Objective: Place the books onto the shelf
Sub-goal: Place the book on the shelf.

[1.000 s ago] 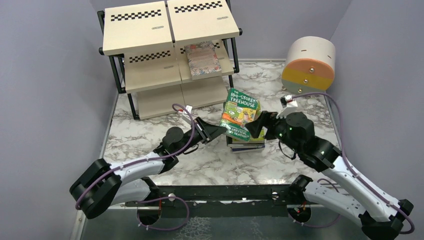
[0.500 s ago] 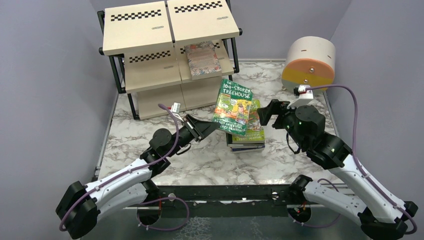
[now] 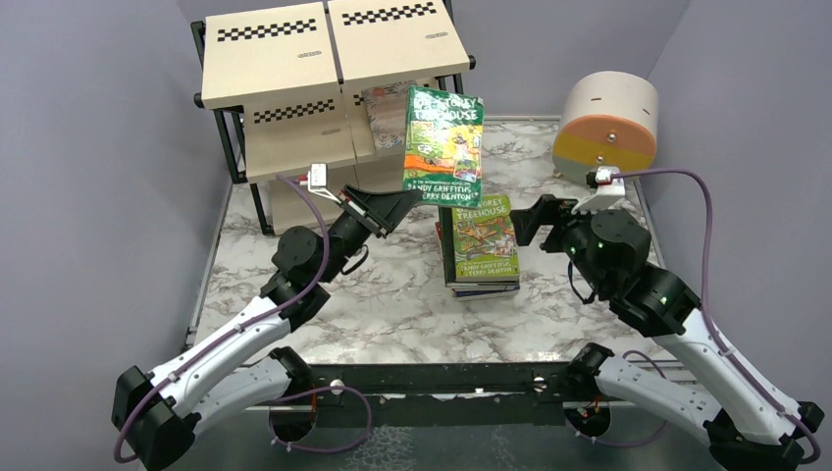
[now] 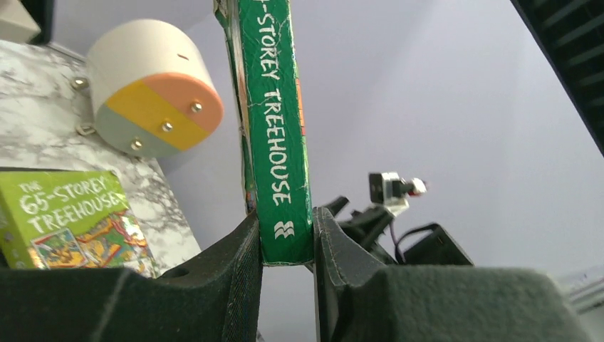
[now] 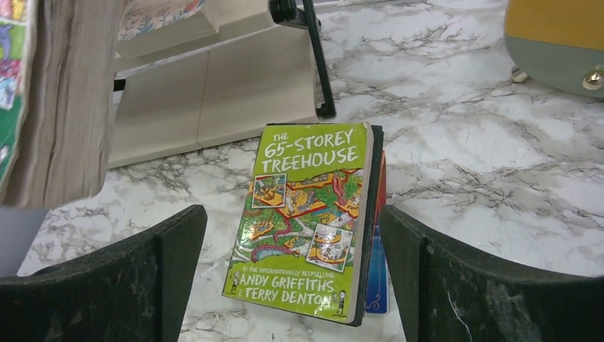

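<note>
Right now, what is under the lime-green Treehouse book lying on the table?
Under the lime-green paperback, more stacked books: a red edge and blue corner peek out. Their covers are hidden.

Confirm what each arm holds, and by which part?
Left jaws pinch the dark green Treehouse book at its spine's lower end; right jaws are open, holding nothing.

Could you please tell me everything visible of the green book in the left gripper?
The green paperback is a Storey Treehouse title with white lettering on a creased spine and a cartoon cover. It hangs clear of the table, cover toward the top camera, in front of the shelf. Only the left gripper touches it, clamped on the spine's bottom end.
</note>
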Controlling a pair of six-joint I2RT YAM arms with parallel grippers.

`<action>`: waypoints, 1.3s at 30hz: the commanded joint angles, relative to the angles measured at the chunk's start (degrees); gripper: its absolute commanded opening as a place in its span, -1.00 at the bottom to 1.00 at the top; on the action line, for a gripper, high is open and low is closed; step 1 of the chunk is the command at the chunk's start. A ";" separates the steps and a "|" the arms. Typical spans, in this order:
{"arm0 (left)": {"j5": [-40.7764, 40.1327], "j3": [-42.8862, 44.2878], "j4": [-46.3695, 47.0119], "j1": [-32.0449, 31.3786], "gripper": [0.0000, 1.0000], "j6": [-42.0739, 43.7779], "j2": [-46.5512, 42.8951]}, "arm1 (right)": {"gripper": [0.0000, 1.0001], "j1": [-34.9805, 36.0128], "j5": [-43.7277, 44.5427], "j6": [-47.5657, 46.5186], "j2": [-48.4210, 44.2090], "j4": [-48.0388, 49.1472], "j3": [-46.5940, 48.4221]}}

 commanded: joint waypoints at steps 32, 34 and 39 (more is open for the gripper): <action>10.01 10.08 9.15 22.24 -1.00 -12.24 13.05 | 0.79 -0.08 -1.14 0.98 -2.03 -1.01 -0.69; 10.45 11.07 10.43 23.51 -1.00 -13.21 15.11 | 0.79 -0.01 -1.26 0.82 -1.79 -0.83 -0.61; 10.58 13.58 14.42 25.74 -1.00 -15.02 20.36 | 0.79 -0.03 -1.58 0.49 -1.40 -0.22 -0.84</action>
